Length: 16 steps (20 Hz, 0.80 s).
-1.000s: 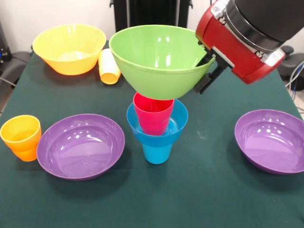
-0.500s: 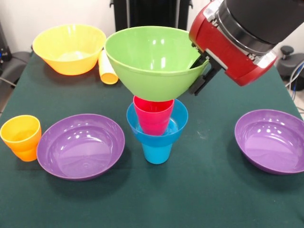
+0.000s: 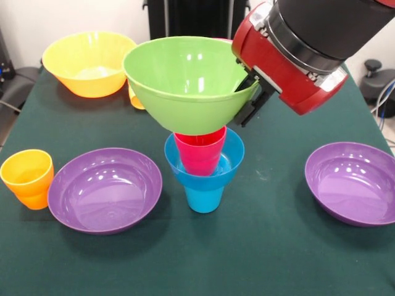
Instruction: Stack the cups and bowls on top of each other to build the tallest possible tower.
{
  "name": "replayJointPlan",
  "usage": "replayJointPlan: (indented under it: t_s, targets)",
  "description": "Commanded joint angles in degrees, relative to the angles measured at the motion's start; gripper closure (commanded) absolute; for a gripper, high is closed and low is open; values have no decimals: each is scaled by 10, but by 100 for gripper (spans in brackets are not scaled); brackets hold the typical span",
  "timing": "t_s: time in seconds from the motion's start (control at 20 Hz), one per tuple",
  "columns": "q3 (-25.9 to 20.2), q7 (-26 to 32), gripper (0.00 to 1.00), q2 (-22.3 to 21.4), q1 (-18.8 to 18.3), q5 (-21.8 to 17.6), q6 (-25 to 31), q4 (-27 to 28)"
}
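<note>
Pinching the green bowl (image 3: 185, 83) rim, my end effector (image 3: 250, 92) sets it on the red cup (image 3: 199, 151); loose bowls and cups remain along tabletop edges

one front view, raised, angled down, close over green table (image 3: 278, 246)

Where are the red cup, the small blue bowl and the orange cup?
red cup (image 3: 200, 153): front view, its side wall.
small blue bowl (image 3: 231, 157): front view, inner wall right of cup.
orange cup (image 3: 28, 176): front view, outer side.
</note>
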<state>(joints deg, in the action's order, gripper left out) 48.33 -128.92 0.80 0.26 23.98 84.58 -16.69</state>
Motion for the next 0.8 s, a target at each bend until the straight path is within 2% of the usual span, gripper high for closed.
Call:
replayJointPlan:
  t_s: [0.05,0.8]
  targets:
    - [-74,147,100,7,5,-21,19,-28]
    - [-81,140,100,27,-8,5,60,11]
